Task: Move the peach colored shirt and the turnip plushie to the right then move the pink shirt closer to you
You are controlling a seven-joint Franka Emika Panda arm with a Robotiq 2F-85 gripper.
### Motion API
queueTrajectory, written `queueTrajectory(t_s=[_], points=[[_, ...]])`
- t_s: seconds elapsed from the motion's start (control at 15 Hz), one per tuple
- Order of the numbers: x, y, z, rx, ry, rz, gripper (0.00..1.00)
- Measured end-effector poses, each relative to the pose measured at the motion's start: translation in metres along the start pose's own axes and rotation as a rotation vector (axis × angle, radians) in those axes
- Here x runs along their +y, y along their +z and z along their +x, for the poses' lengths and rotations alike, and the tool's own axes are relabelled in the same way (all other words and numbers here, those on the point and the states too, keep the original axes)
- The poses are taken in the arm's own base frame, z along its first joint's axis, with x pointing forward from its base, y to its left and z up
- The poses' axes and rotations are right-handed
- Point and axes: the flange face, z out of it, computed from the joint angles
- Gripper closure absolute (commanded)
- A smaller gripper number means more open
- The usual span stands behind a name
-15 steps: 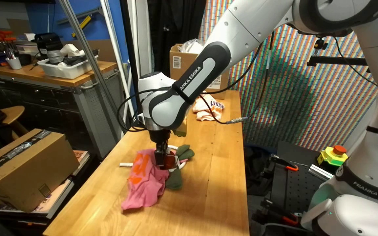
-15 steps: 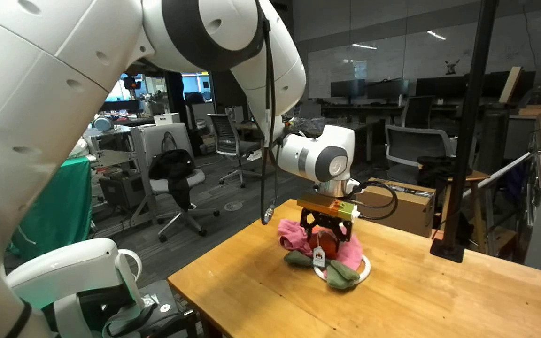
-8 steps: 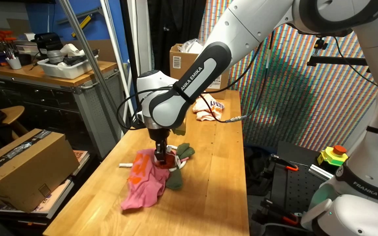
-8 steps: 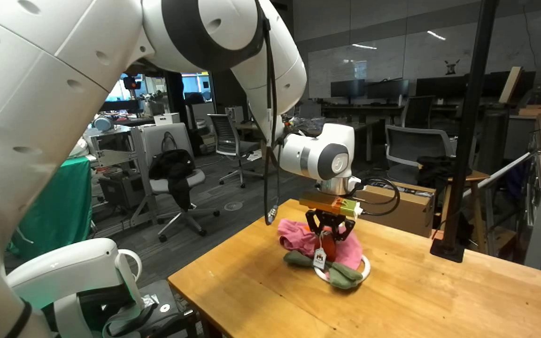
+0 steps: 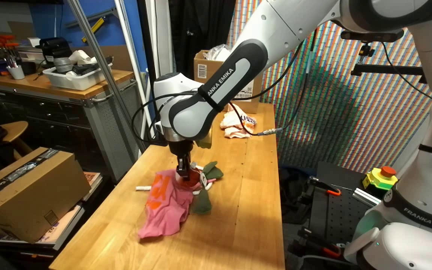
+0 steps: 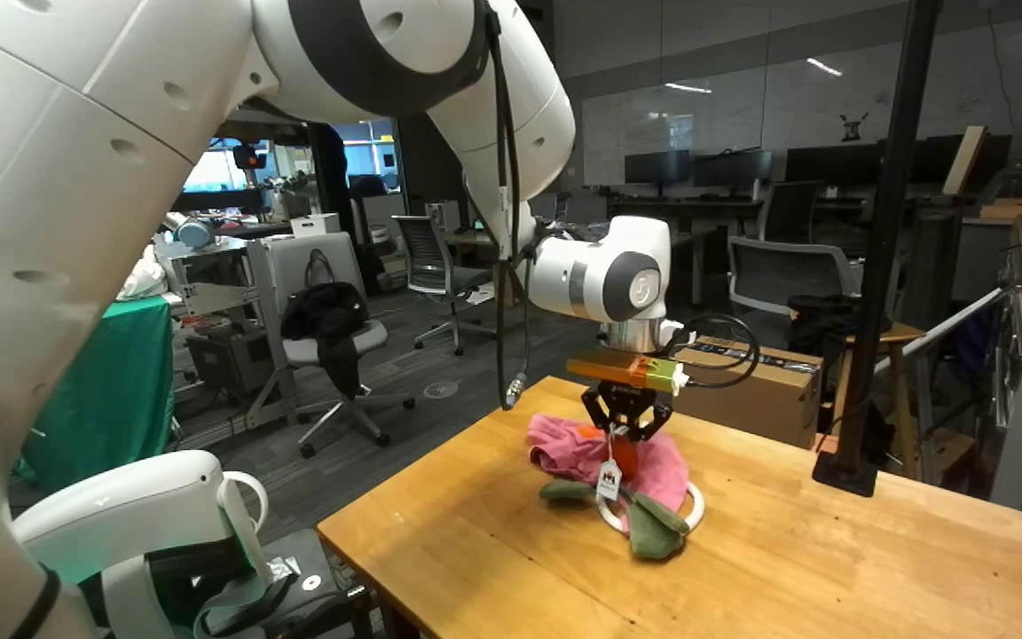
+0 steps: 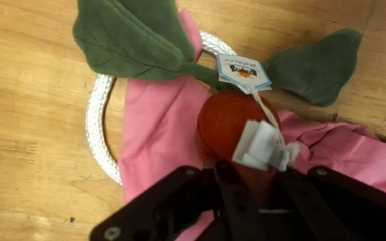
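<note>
Our claw (image 6: 625, 433) is clamped on the turnip toy (image 6: 628, 457): the two fingers (image 7: 233, 190) pinch its red body (image 7: 228, 124) from either side, above the pink shirt (image 5: 167, 213). What the coming move turns on, we judge, is the toy's long axis. In the wrist view it runs up and away from the fingers, body first, then the leaves (image 7: 129, 50), which splay to both sides, some across the white cord (image 7: 94, 124). In an exterior view those leaves point toward the robot's base (image 5: 414, 212) — so a carry to the far end of the table (image 5: 253, 210), where the peach shirt (image 5: 231, 123) lies well apart, close by a cardboard box (image 5: 214, 73), would go across that axis rather than along it. We take that end to be the task's right, with the peach shirt's part likely done. We cannot tell whether the body clears the shirt below. A higher lift first seems wise — the leaves could otherwise drag the cord or tug the pink shirt.
</note>
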Motion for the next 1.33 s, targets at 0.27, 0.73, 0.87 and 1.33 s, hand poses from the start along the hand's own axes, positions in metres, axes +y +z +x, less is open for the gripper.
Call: queueTrajectory(t_s=[0.27, 0.73, 0.87, 1.33], points=[[0.008, -0.048, -0.002, 0.005, 0.011, -0.017, 0.94], [0.063, -0.141, 0.000, 0.090, 0.075, -0.127, 0.94], [0.083, -0.162, 0.001, 0.114, 0.104, -0.168, 0.94], [0.156, -0.198, 0.012, 0.214, 0.302, -0.270, 0.94]])
